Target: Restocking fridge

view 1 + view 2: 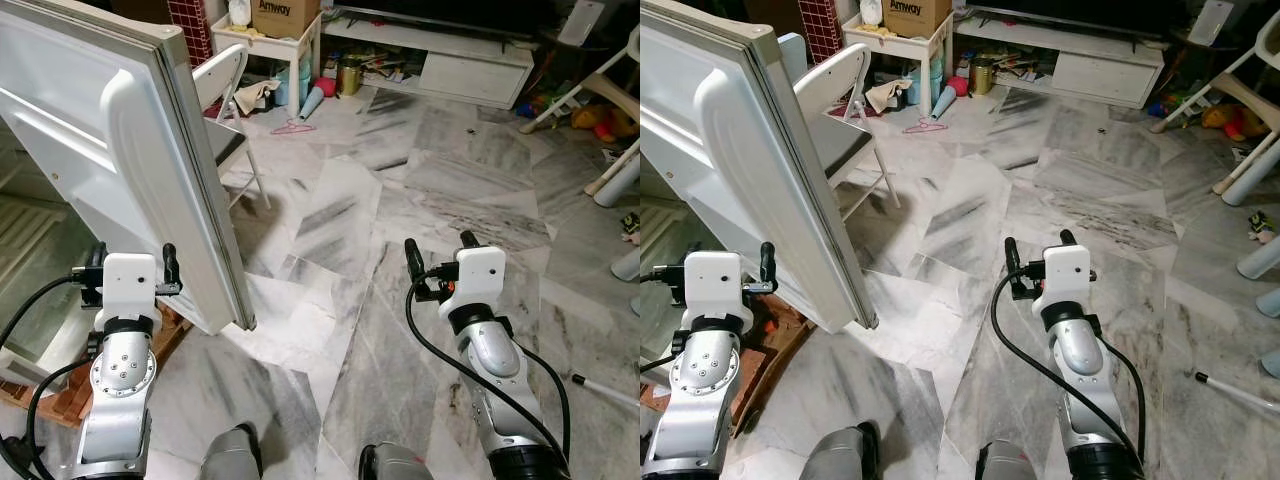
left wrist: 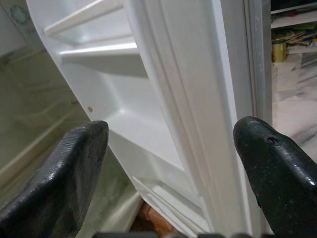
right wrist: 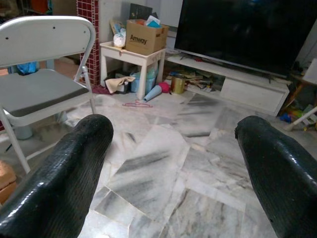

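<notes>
The fridge door (image 1: pixel 110 160) stands open on the robot's left. The left gripper (image 1: pixel 130 268) hangs released beside its lower edge; the right gripper (image 1: pixel 440 250) is spread, empty, above the marble floor (image 1: pixel 340 210).

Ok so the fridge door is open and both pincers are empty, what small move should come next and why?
Probably ease the left pincer toward the fridge door edge to swing it wider: both pincers are open and hold nothing, the door stands just ahead of the left one, and the right pincer hangs over bare floor.
</notes>
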